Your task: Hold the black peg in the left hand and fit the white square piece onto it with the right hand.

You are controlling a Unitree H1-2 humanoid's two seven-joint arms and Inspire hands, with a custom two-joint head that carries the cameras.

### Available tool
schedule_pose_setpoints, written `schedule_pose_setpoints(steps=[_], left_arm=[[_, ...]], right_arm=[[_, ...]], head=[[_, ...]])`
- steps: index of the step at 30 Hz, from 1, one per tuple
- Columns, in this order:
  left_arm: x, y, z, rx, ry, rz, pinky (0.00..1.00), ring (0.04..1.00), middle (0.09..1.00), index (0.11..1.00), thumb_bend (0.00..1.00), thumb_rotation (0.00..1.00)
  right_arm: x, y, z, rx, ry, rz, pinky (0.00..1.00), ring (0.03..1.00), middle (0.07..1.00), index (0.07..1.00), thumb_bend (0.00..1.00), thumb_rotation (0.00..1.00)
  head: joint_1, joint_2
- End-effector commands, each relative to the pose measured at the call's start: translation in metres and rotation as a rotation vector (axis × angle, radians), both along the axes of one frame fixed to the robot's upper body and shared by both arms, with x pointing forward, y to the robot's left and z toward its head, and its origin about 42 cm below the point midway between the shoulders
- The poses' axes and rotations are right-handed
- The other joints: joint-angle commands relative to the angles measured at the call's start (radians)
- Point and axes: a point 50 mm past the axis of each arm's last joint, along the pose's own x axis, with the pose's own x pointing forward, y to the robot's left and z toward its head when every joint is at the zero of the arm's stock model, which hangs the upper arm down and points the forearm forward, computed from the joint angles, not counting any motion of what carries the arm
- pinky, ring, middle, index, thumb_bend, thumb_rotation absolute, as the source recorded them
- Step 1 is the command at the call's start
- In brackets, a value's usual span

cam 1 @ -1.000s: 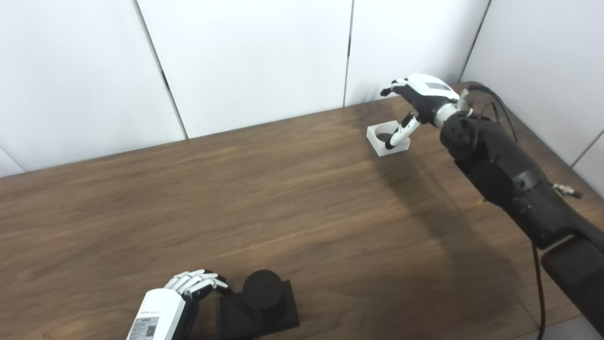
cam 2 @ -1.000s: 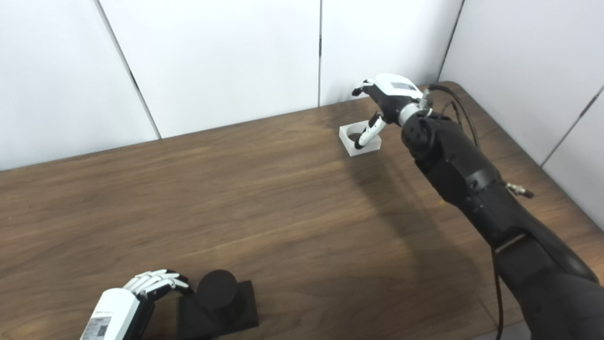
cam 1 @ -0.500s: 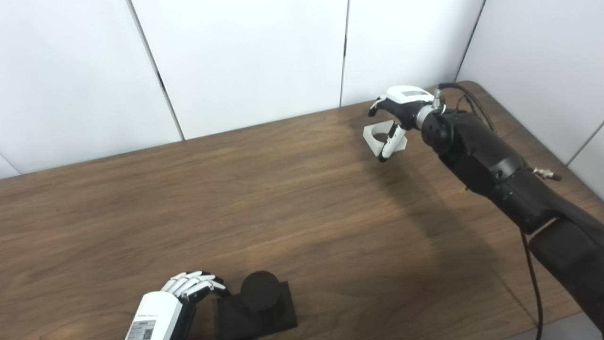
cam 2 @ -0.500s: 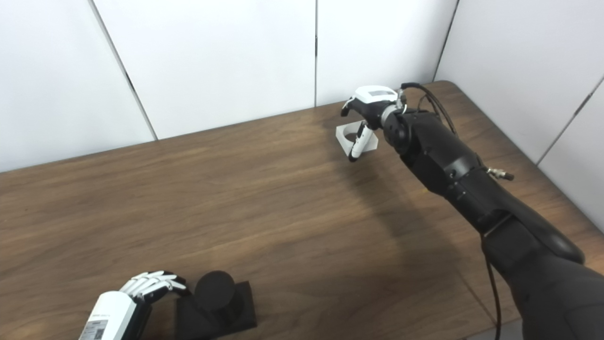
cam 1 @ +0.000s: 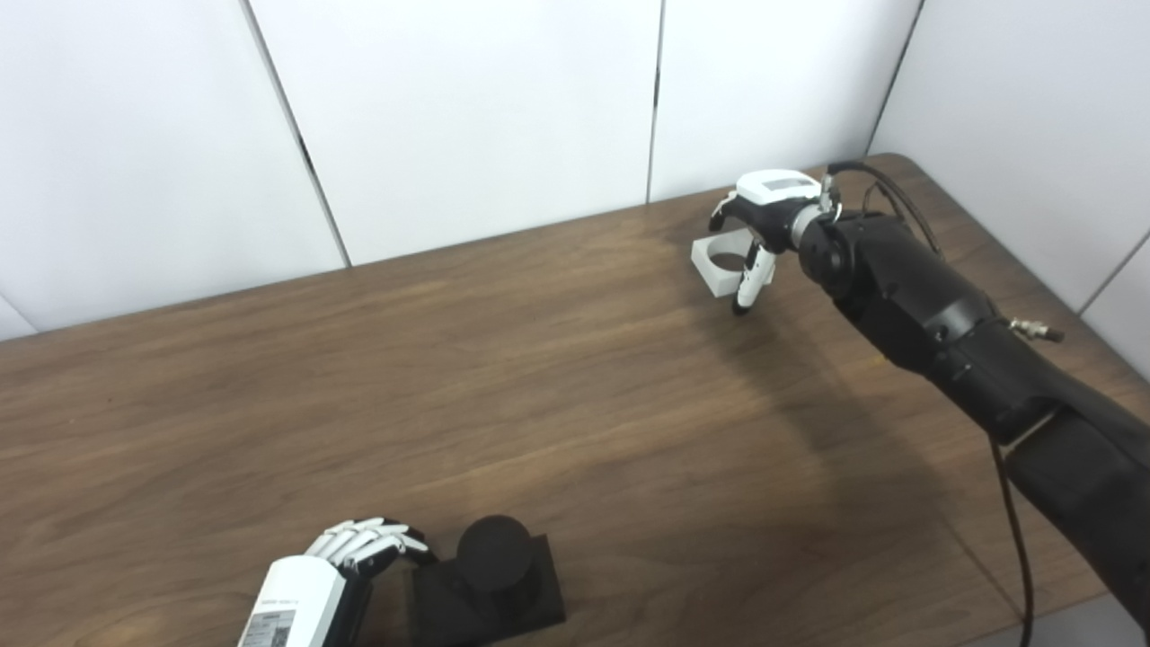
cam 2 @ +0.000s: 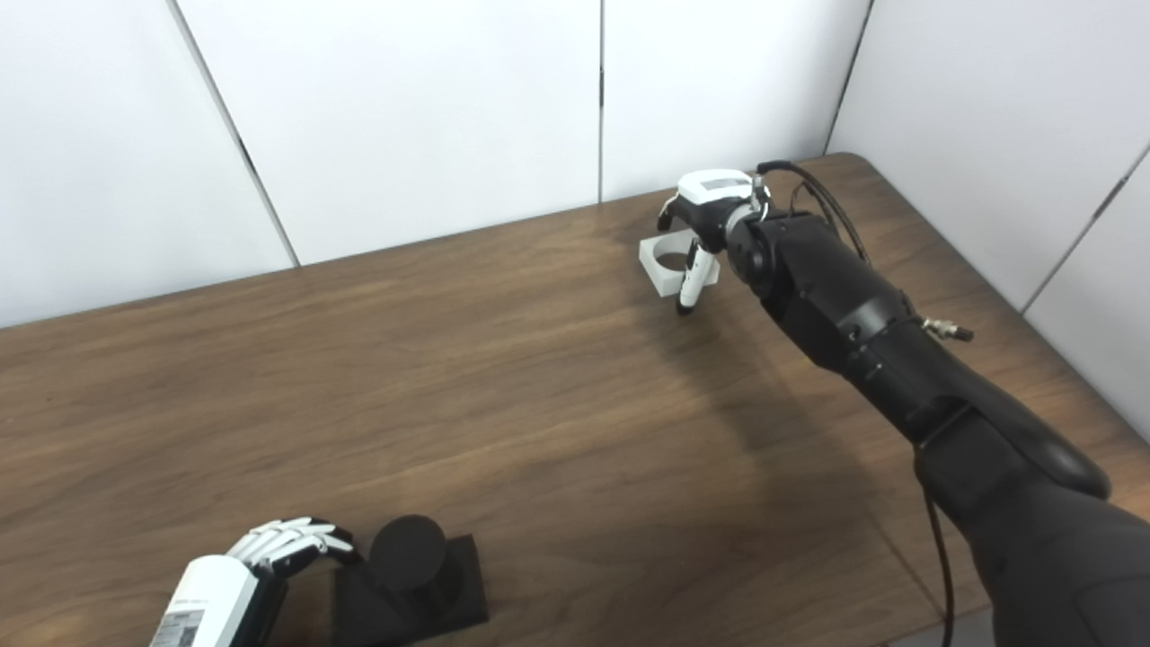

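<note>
Black peg [cam 1: 492,550] on its square base sits right at the near edge of your wooden table [cam 1: 503,377], and your left hand [cam 1: 337,575] is curled against the base's left side, fingers [cam 1: 364,542] bent toward it. Can't tell if it's actually gripping yet. Way over at the far right corner, your right hand [cam 1: 762,220] is down over the white square piece [cam 1: 720,263], thumb hanging past its near edge. Can't tell whether it's clamped on that either.
</note>
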Motion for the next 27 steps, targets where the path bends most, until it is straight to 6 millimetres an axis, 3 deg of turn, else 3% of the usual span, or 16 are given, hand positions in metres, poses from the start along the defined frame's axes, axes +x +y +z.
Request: schedule_pose_setpoints(steps=[1,13,16,17,19,27], left_arm=[[-0.011,0.006,-0.009,0.064,0.063,-0.001,0.80,0.778,0.715,0.488,0.52,0.05],[-0.011,0.006,-0.010,0.059,0.059,0.002,0.80,0.778,0.715,0.488,0.52,0.05],[-0.011,0.006,-0.010,0.061,0.057,0.001,0.80,0.778,0.714,0.488,0.52,0.05],[-0.011,0.006,-0.010,0.062,0.058,0.001,0.80,0.778,0.715,0.488,0.52,0.05],[-0.011,0.005,-0.010,0.064,0.059,0.000,0.81,0.780,0.716,0.488,0.52,0.05],[-0.009,0.004,-0.012,0.062,0.058,0.003,0.80,0.776,0.713,0.488,0.52,0.05]], right_arm=[[0.012,-0.005,0.038,-0.037,-0.089,0.004,0.99,1.000,0.944,0.794,0.87,0.18],[0.009,-0.015,0.033,-0.045,-0.085,0.010,0.95,0.970,0.901,0.700,0.83,0.16],[0.009,-0.015,0.033,-0.026,-0.095,0.013,0.91,0.947,0.874,0.637,0.82,0.13],[0.009,-0.016,0.032,-0.015,-0.101,0.013,0.89,0.941,0.862,0.552,0.65,0.13],[0.008,-0.017,0.030,0.004,-0.119,0.017,0.87,0.925,0.840,0.506,0.56,0.13],[0.005,-0.022,0.025,0.029,-0.149,0.031,0.80,0.854,0.775,0.485,0.52,0.12]], head=[[-0.001,0.001],[0.001,0.000],[-0.001,-0.001],[-0.001,-0.002],[0.000,-0.002],[0.007,-0.009]])
